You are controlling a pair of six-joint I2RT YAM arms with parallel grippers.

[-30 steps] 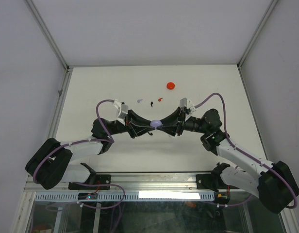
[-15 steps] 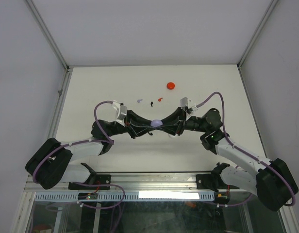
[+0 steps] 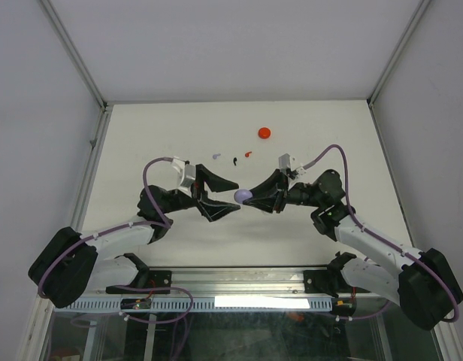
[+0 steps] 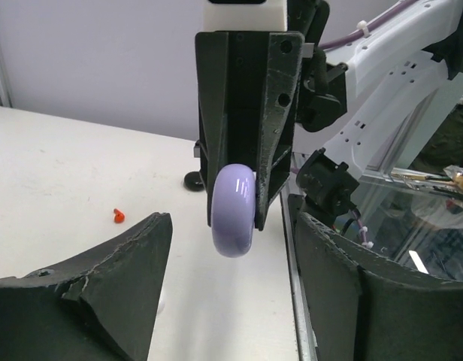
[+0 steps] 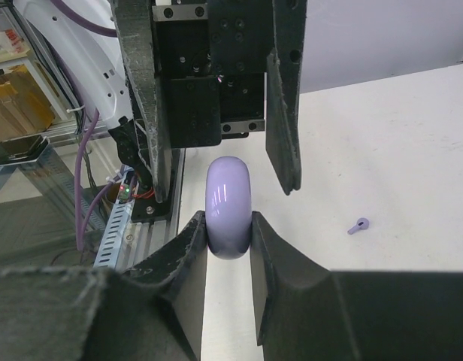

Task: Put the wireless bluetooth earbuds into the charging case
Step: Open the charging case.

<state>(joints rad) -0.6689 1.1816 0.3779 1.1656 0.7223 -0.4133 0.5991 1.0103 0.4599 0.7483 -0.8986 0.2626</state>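
Observation:
A round lilac charging case (image 3: 243, 195) hangs above the table, stood on edge and closed. My right gripper (image 3: 251, 197) is shut on its flat sides, seen close in the right wrist view with the case (image 5: 228, 203) between the fingers of the right gripper (image 5: 228, 222). My left gripper (image 3: 233, 197) stands open just left of the case, its jaws apart on either side and not touching it (image 4: 234, 210). Earbuds lie on the table behind: lilac (image 3: 216, 156), black (image 3: 234, 160) and red (image 3: 248, 154). The lilac earbud (image 5: 358, 226) and the red earbud (image 4: 118, 216) also show in the wrist views.
A red round case (image 3: 264, 132) sits farther back on the white table (image 3: 141, 135). A metal rail (image 3: 239, 280) and the arm bases run along the near edge. Grey walls close in the left, right and back.
My left gripper has opened, let go of the lilac case and drawn back slightly to the left. The right gripper keeps its hold on the case.

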